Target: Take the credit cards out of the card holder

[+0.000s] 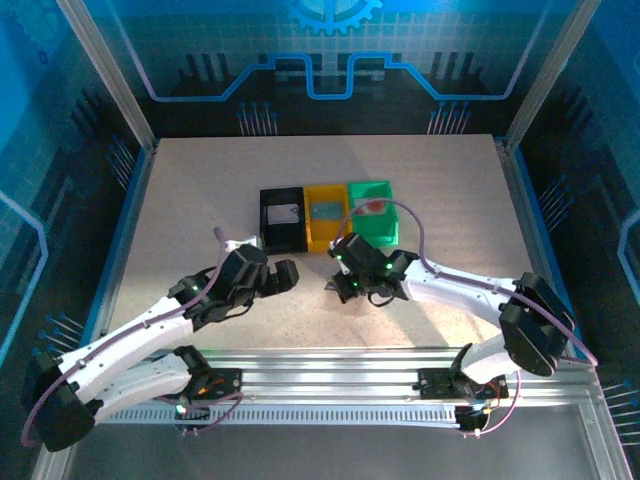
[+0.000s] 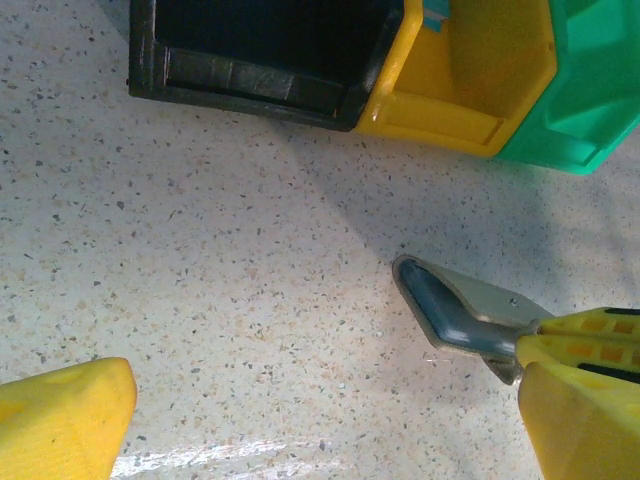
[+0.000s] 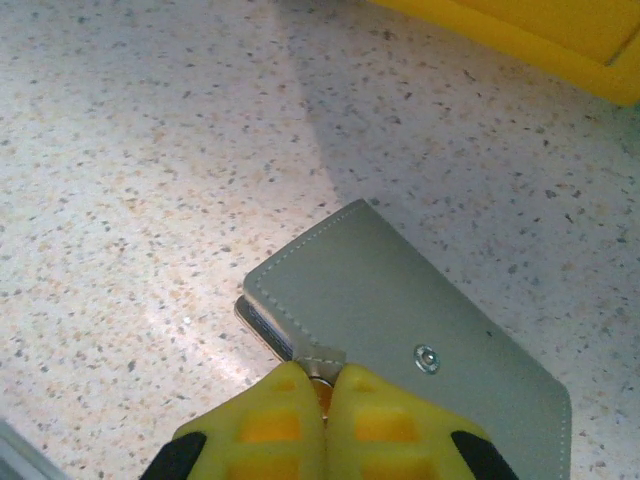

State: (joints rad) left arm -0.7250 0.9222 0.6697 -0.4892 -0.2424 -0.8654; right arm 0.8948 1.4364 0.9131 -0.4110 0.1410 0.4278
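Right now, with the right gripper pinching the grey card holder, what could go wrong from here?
1. The right gripper is shut on just the small tab at the edge of the card holder. Such a narrow pinch could let it pivot or slip.
2. The left gripper stands open close by. Closing in could knock the card holder loose.
3. The yellow bin sits near. A swing might clip it.

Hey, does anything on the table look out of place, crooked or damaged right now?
Nothing stands out. The black bin, yellow bin and green bin stand in a straight row, upright. The grey wallet looks intact, pinched at its tab by the right hand.
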